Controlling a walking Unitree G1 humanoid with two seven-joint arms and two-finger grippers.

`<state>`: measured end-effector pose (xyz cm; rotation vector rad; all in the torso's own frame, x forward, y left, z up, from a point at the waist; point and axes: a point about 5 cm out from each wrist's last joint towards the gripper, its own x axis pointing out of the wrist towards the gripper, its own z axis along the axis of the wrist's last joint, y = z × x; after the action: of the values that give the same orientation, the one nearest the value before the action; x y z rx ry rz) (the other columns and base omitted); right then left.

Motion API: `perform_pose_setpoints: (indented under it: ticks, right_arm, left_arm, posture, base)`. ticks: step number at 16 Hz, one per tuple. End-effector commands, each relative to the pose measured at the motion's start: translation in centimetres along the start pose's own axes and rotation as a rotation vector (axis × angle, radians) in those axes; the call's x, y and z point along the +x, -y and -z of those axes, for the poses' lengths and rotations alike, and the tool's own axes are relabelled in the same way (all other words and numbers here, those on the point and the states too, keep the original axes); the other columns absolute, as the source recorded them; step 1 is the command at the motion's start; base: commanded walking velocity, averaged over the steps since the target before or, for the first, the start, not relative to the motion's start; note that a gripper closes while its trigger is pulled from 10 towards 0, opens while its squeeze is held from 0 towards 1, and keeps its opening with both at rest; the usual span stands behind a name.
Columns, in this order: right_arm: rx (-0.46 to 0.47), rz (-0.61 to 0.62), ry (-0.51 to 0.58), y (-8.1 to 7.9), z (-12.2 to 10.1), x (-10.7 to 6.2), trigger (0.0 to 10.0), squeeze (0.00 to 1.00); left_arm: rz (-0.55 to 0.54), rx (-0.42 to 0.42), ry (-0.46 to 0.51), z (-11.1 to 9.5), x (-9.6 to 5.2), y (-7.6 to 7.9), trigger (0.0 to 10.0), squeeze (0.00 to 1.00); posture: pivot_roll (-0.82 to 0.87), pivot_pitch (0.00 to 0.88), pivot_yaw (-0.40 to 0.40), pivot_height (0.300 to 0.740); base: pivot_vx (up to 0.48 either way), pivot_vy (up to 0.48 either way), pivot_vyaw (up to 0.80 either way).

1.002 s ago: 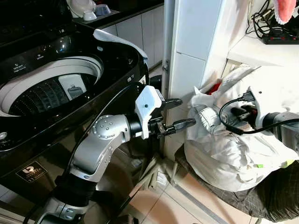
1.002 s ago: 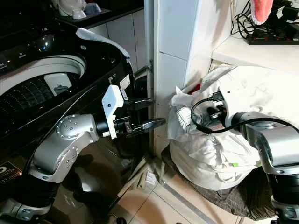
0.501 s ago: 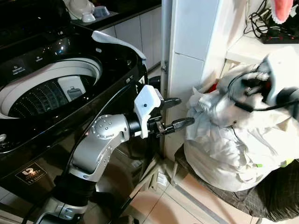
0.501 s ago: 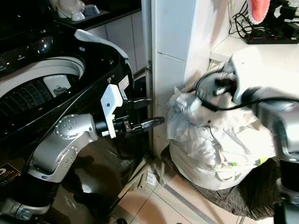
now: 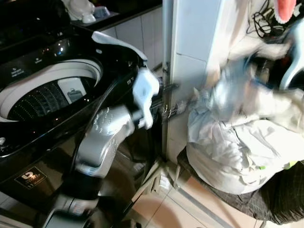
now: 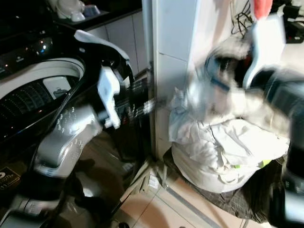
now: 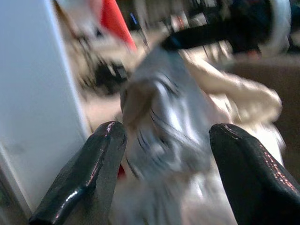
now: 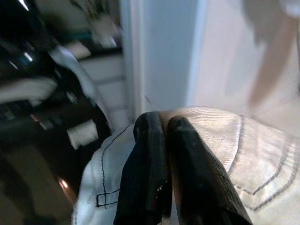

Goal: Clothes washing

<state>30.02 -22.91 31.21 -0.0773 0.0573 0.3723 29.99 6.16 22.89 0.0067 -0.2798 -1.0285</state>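
A heap of white clothes lies on a dark mesh seat right of a white pillar. My right gripper is shut on a white garment with dark stitching, held raised above the heap and blurred by motion. The left gripper is open, its fingers spread on either side of that hanging garment, with nothing between them. It hovers beside the pillar at the corner of the black top-loading washing machine. The machine's lid is up and its drum stands open.
The white pillar stands between the machine and the heap. A shelf at the upper right carries cables and a power strip. The dark mesh seat sits low on the tiled floor. White cups stand behind the machine.
My right arm has lifted the white garment up out of the heap. The left arm has swung upward and closer to the machine's corner; both arms are blurred.
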Motion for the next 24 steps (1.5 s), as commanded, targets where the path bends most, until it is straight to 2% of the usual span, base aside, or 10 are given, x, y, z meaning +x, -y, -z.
perform_pose_setpoints:
  ticks: [1,2,5,8,13,14,15,17,18,24]
  right_arm:
    - [0.041,-0.049,0.044,-0.3,-0.6,-0.1,0.0,0.0]
    - [0.093,-0.095,0.081,-0.7,-1.1,0.1,0.0,0.0]
    - [0.175,-0.159,0.113,-1.8,-1.4,0.7,0.0,0.0]
    - [0.261,-0.237,0.159,-3.0,-1.9,1.2,0.0,0.0]
    - [0.375,-0.357,0.224,-4.2,-2.9,0.9,0.0,0.0]
    - [0.388,-0.387,0.23,-4.4,-3.1,0.7,0.0,0.0]
    - [0.392,-0.402,0.23,-4.5,-3.1,0.6,0.0,0.0]
    - [0.406,-0.447,0.219,-5.2,-3.0,0.5,0.0,0.0]
    - [0.42,-0.47,0.218,-5.6,-3.1,0.5,0.0,0.0]
    - [0.455,-0.542,0.211,-7.1,-3.0,0.7,0.0,0.0]
  left_arm:
    - [-0.03,-0.004,0.071,-1.3,0.0,-0.7,10.0,0.16]
    - [0.005,-0.002,0.155,-3.0,0.6,-0.5,10.0,1.0]
    - [0.062,0.049,0.242,-5.1,2.7,0.6,10.0,1.0]
    - [0.157,0.021,0.19,-4.0,4.1,2.1,10.0,1.0]
    - [0.007,0.18,0.12,-2.0,5.8,1.5,10.0,1.0]
    - [-0.034,0.182,0.14,-2.3,5.9,1.1,10.0,0.66]
    - [-0.054,0.184,0.149,-2.4,5.9,0.9,10.0,0.58]
    - [-0.077,0.187,0.178,-2.6,6.1,0.7,10.0,0.1]
    - [-0.075,0.195,0.175,-2.4,6.2,0.8,10.0,0.0]
    - [0.0,0.159,0.185,-1.7,6.7,2.1,10.0,0.0]
  posture:
    - [-0.09,0.0,0.078,0.74]
    - [-0.09,0.0,0.074,0.74]
    - [-0.08,0.0,0.065,0.74]
    - [-0.08,0.0,0.062,0.74]
    - [-0.09,0.0,0.067,0.74]
    - [-0.1,0.0,0.067,0.74]
    - [-0.1,0.0,0.067,0.74]
    - [-0.09,0.0,0.062,0.74]
    - [-0.09,0.0,0.062,0.74]
    - [-0.09,0.0,0.062,0.74]
  base:
    - [0.0,0.0,0.0]
    - [0.0,0.0,0.0]
    - [0.0,0.0,0.0]
    - [0.0,0.0,0.0]
    - [0.0,0.0,0.0]
    - [0.0,0.0,0.0]
    - [0.0,0.0,0.0]
    - [0.0,0.0,0.0]
    - [0.0,0.0,0.0]
    - [0.0,0.0,0.0]
